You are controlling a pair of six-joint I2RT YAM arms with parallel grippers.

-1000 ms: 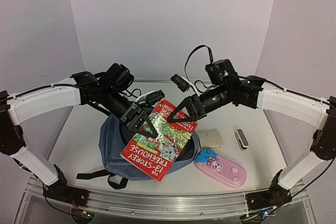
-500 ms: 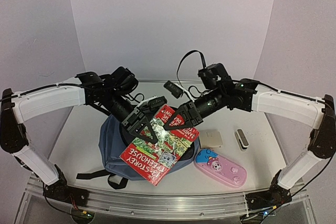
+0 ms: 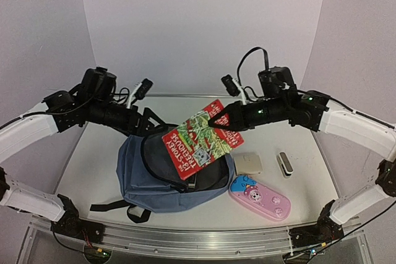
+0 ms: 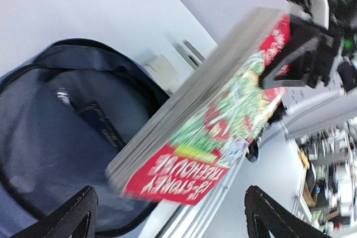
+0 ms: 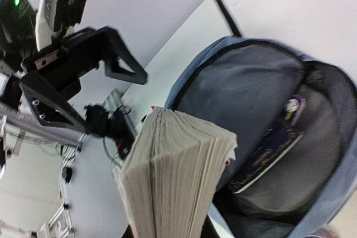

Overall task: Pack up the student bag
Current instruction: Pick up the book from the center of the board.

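Note:
The student bag (image 3: 145, 180), slate blue with its mouth unzipped, lies at the table's middle front; its dark lining (image 5: 251, 90) shows, with a dark book (image 5: 268, 157) inside. A red "13-Storey Treehouse" book (image 3: 201, 139) hangs tilted above the bag's opening. My right gripper (image 3: 218, 122) is shut on the middle of the book's right edge; in the right wrist view the page edges (image 5: 173, 176) hide the fingers. My left gripper (image 3: 147, 125) stands open to the left of the book, apart from it, over the bag's far rim. Its fingers (image 4: 75, 215) frame the book (image 4: 223, 110) without touching.
Right of the bag lie a pink pencil case (image 3: 260, 197), a beige square pad (image 3: 249, 163) and a small white and black item (image 3: 284, 164). A black strap (image 3: 108, 205) trails from the bag toward the front left. The table's metal rail (image 3: 185, 239) runs along the near edge.
My left gripper let go of the book, opened and drew back to the left. The right gripper shut on the middle of the book's right edge and lifted it up and to the right.

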